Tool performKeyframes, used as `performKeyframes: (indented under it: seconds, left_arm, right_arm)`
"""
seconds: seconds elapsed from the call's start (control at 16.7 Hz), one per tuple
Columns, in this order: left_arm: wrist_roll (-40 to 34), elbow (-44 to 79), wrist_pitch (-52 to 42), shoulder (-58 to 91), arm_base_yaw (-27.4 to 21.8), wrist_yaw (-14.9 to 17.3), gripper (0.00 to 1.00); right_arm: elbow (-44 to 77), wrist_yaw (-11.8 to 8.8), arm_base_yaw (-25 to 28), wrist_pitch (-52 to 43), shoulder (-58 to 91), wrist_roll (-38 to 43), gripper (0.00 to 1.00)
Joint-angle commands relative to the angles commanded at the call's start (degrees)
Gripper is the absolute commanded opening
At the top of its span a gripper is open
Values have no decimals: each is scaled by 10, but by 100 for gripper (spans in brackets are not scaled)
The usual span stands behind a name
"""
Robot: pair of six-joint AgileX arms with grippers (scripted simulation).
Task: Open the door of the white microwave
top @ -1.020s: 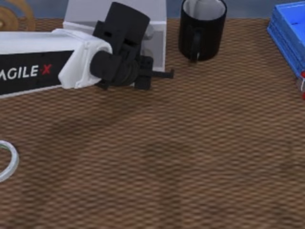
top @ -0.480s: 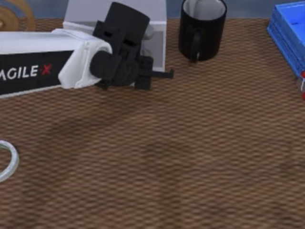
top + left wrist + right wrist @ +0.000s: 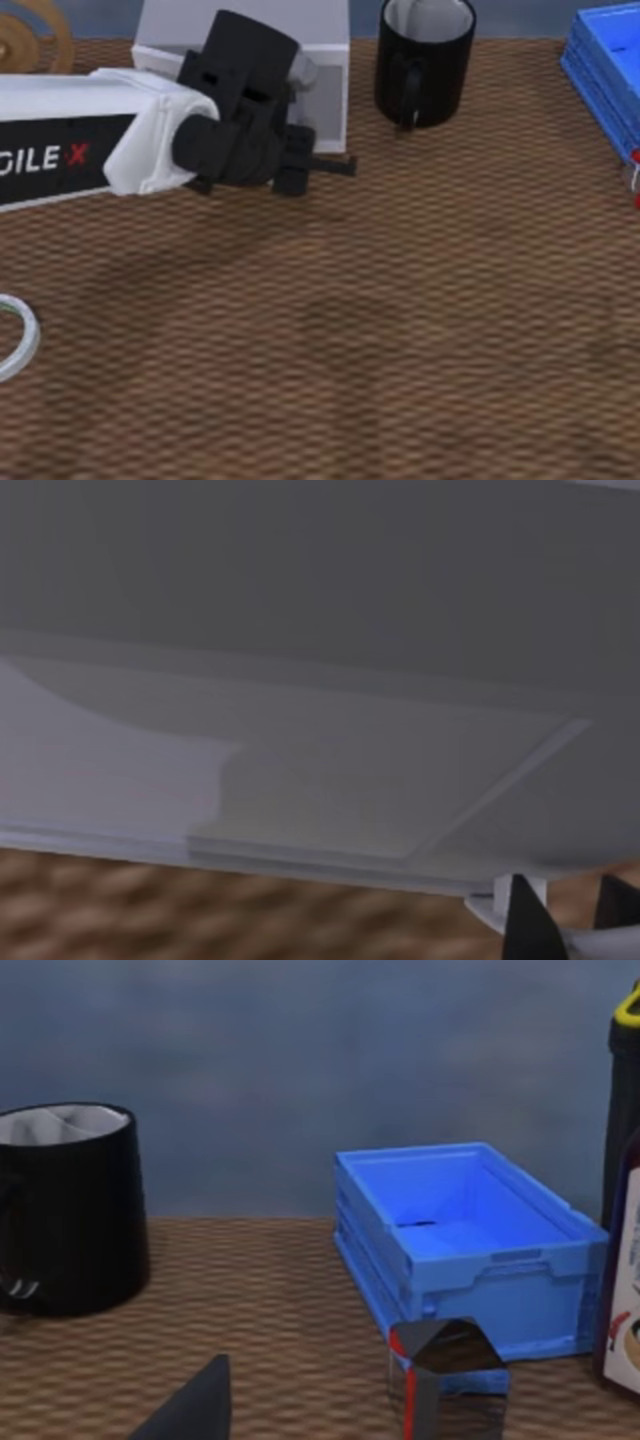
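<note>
1. Since the earlier frame, the left arm has slid toward the table's left, and the left gripper (image 3: 325,165) has drawn back with it along the front of the white microwave (image 3: 300,30)
2. The white microwave stands at the far edge of the table, left of centre, with the left arm's black wrist covering most of its front
3. The door (image 3: 330,780) fills the left wrist view as a pale grey panel, seen very close; its lower edge sits just above the brown woven table (image 3: 400,320)
4. The left gripper's fingertips (image 3: 525,920) show as two dark points at the door's lower corner, with a small white piece between them; I cannot tell whether they pinch it
5. A black mug (image 3: 422,62) stands just right of the microwave, apart from it
6. A blue crate (image 3: 470,1240) sits at the table's right edge
7. The right gripper is out of the top view; only a dark finger (image 3: 195,1405) shows in the right wrist view
</note>
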Motion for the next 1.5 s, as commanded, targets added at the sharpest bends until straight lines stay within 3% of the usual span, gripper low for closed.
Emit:
performKeyframes:
  seconds: [1.5]
  left_arm:
    - [-3, 2, 0, 1, -4, 4, 0]
  right_arm:
    - [0, 0, 0, 0, 0, 0, 100]
